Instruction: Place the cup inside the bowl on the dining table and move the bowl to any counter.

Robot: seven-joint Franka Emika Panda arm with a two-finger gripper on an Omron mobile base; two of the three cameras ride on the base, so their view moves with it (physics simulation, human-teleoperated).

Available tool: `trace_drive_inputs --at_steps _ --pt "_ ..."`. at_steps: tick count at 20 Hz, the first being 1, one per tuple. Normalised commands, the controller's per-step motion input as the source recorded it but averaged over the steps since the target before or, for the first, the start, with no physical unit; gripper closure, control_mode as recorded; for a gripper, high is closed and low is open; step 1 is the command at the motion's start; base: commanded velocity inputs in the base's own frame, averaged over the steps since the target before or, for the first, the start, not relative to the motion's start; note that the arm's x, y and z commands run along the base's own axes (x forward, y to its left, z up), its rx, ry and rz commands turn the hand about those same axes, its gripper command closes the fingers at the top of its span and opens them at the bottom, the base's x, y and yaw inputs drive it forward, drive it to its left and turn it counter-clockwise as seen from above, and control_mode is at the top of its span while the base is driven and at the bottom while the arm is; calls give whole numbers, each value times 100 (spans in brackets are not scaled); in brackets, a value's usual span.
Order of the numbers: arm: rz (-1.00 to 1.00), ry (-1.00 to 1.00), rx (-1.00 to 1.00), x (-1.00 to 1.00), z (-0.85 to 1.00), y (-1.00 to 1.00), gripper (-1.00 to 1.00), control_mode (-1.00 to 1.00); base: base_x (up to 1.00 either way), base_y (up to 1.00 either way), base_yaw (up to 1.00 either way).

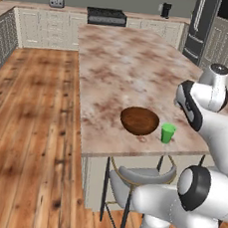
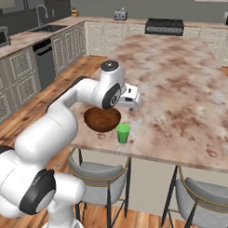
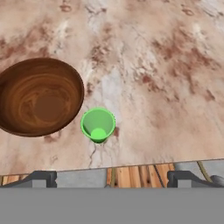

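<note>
I had the gripper (image 3: 112, 178) hanging above the dining table (image 3: 175, 87) with its fingers (image 3: 43, 178) spread wide and holding nothing. The cup (image 3: 98, 124) stood upright on the table just ahead of the fingertips, between them and slightly toward the left one. The bowl (image 3: 38, 97) sat empty just beside it, past the left finger.

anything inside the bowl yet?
No. The bowl is empty, its bare wood floor visible in the hand view. The cup stands upright beside it on the dining table. Under the bowl is hidden.
</note>
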Motion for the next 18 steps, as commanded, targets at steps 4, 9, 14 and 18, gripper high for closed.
trace_drive_inputs --at_steps 4,9,14,18 --pt "0 0 0 0 -16 0 -100 -100 0 0 0" --pt "0 0 0 0 -22 0 -100 -100 0 0 0" --pt "0 0 0 0 -24 0 -100 -100 0 0 0" --pt "0 0 0 0 -22 0 -100 -100 0 0 0"
